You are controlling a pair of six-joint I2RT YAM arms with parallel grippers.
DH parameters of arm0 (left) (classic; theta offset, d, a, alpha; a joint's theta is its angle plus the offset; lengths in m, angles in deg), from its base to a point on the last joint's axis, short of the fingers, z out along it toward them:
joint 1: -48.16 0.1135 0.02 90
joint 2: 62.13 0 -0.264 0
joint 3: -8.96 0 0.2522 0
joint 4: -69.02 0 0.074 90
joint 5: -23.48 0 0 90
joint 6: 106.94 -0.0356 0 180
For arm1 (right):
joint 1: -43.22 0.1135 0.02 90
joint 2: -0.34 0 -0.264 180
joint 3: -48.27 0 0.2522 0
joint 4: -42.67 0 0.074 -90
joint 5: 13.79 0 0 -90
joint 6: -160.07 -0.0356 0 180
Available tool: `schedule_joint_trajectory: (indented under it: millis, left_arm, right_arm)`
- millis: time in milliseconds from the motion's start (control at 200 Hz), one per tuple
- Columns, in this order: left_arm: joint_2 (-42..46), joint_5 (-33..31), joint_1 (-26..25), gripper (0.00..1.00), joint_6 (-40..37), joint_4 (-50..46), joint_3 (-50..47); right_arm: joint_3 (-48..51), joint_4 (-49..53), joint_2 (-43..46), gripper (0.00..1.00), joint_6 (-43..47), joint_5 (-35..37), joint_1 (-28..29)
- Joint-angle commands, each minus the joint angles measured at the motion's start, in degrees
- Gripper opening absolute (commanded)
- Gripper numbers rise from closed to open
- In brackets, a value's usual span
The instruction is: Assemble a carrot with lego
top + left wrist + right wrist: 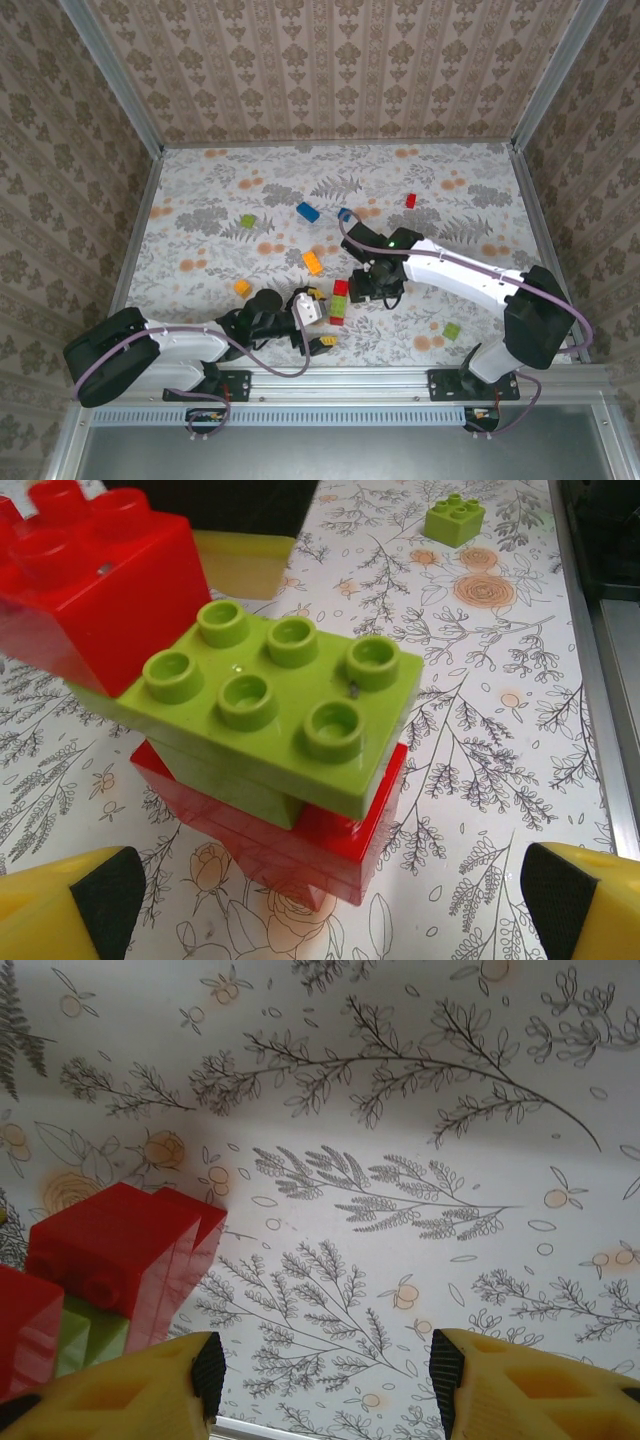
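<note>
A small cluster of lego stands on the floral table: a lime green brick (290, 705) sits on a red brick (330, 850), and a second red brick (95, 590) rests on top of the green one's far left end. In the top view the cluster (339, 304) lies between both grippers. My left gripper (330, 910) is wide open, its yellow fingers (60, 910) flanking the near side of the stack without touching it. My right gripper (325, 1380) is open over bare table, with the red brick (115, 1250) just left of its left finger.
Loose bricks lie scattered: green (247, 221), blue (307, 211), another blue (345, 213), red (410, 200), orange (313, 262), orange (242, 288) and green (452, 330). Patterned walls enclose the table, and a metal rail (330, 378) runs along the near edge.
</note>
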Motion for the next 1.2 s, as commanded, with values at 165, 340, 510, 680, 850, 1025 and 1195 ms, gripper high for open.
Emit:
schedule_joint_trajectory:
  millis: [165, 340, 510, 680, 850, 1025, 1195]
  left_arm:
    - [-1.5, -1.58, 0.01, 1.0, 0.31, 1.5, 0.29]
    - [-2.98, -2.75, 0.17, 1.0, 0.61, 1.46, 0.9]
    - [-3.33, -3.56, 0.83, 1.0, 1.24, 1.94, 0.99]
    - [-2.87, -3.76, 1.36, 1.0, 1.37, 2.44, 0.63]
    - [-2.69, -4.18, 1.81, 1.0, 1.54, 2.64, 0.5]
    - [-2.51, -4.27, 2.19, 1.0, 1.83, 2.83, 0.35]
    - [-2.42, -4.18, 2.68, 1.0, 1.82, 2.98, 0.36]
  right_arm:
    - [-3.99, -0.02, -3.22, 0.6, 2.78, 2.29, -1.39]
    - [-6.15, -0.47, -6.01, 0.6, 4.27, 2.24, -1.92]
    - [-8.38, -0.83, -8.38, 0.59, 5.83, 2.27, -2.57]
    - [-10.04, -1.26, -10.11, 0.59, 7.19, 2.01, -3.03]
    - [-11.43, -2.4, -12.06, 0.59, 8.75, 1.12, -3.26]
    - [-12.88, -2.66, -13.79, 0.6, 11.42, 0.31, -3.26]
    - [-14.6, -2.99, -15.01, 0.61, 14.59, -0.31, -3.33]
